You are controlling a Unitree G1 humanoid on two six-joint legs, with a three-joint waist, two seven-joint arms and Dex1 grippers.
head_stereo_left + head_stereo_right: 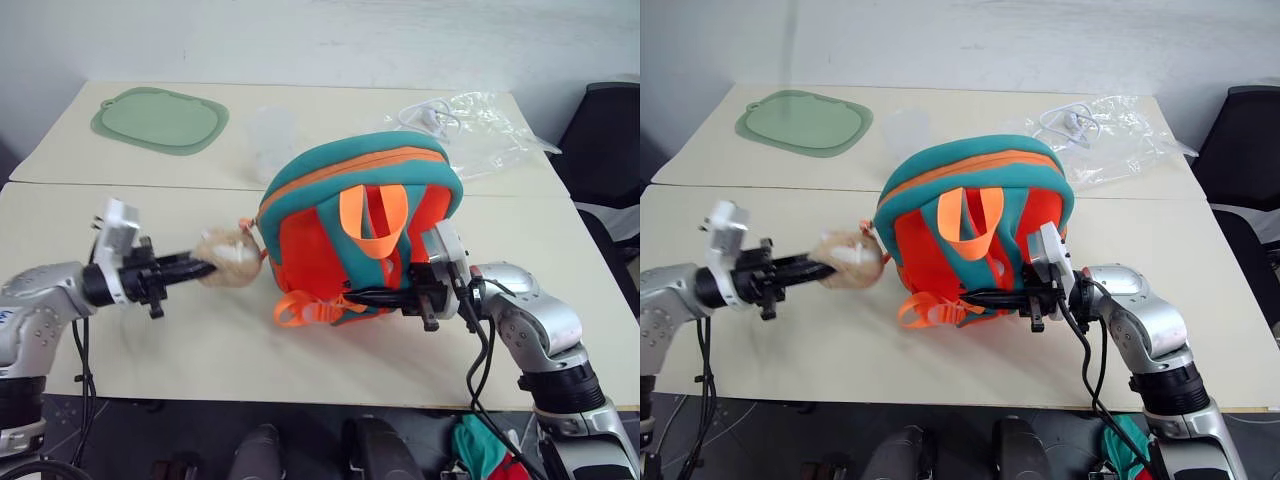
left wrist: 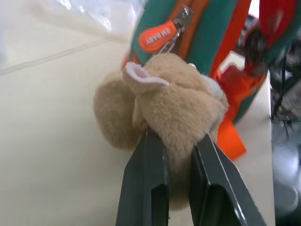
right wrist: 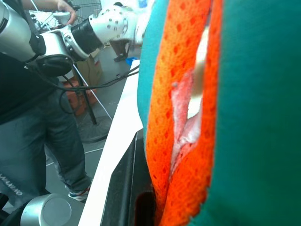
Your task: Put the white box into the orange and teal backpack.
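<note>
The orange and teal backpack [image 1: 362, 225] stands upright near the middle of the surface [image 1: 200, 350], zipper closed. The left gripper [image 1: 200, 268] has its jaws clenched on the plush charm [image 1: 230, 258], probably to pull the zipper. The right gripper [image 1: 365, 296] pinches the shoulder straps [image 3: 181, 117], steadying the bag. The white box cannot be made out. A green mat [image 1: 160, 119] and a clear plastic bag [image 1: 470, 125] lie toward the far edge, out of the way.

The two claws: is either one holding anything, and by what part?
Yes. The left gripper pinches the tan plush charm hanging from the orange and teal backpack. The right gripper grips the backpack's shoulder straps.
</note>
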